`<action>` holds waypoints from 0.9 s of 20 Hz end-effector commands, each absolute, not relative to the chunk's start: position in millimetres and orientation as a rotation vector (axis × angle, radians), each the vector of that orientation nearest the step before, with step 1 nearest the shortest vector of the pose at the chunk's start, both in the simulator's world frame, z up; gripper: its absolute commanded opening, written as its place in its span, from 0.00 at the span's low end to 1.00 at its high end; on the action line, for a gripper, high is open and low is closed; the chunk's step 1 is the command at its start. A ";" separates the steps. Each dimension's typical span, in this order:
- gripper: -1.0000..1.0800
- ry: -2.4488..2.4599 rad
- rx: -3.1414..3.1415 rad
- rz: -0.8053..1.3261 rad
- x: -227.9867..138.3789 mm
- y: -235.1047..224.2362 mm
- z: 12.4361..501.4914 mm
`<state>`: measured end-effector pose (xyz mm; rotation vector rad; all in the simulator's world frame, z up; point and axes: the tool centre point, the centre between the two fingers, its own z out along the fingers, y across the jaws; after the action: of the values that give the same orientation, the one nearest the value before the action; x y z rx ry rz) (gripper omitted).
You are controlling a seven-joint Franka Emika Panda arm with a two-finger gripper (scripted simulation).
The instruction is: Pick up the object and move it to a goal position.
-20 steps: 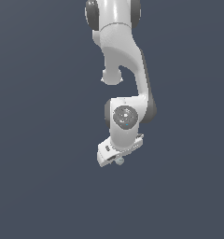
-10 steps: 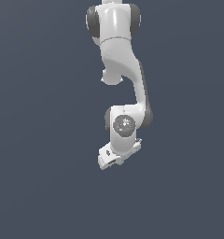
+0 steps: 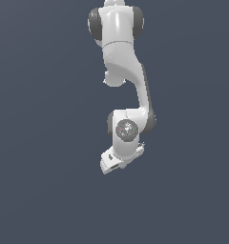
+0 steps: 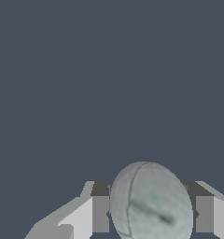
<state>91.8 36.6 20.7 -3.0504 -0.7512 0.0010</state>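
Note:
In the wrist view the pale grey-blue ball [image 4: 146, 191] sits between my gripper's [image 4: 152, 215] two fingers, whose pads [image 4: 101, 214] meet it on both sides. The gripper is shut on the ball. In the exterior view the white gripper [image 3: 109, 167] hangs low at the end of the bent arm, below the round grey-capped joint [image 3: 127, 129]. The ball is mostly hidden behind the hand in that view. No goal marker shows in either view.
Only a plain dark blue-grey background surrounds the arm in both views. The arm's upper links [image 3: 117, 43] reach down from the top of the exterior view.
The wrist and gripper have moved slightly lower in the exterior view, and the arm's upper links have shifted a little.

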 end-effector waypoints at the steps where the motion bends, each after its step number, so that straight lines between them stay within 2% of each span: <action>1: 0.00 -0.751 -3.051 0.000 92.0 36.6 21.0; 10: 0.00 -0.751 -3.050 0.001 90.7 32.5 23.8; 18: 0.00 -0.751 -3.050 0.001 80.7 -3.5 50.5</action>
<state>82.8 6.5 42.9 -3.0490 -0.7533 0.0030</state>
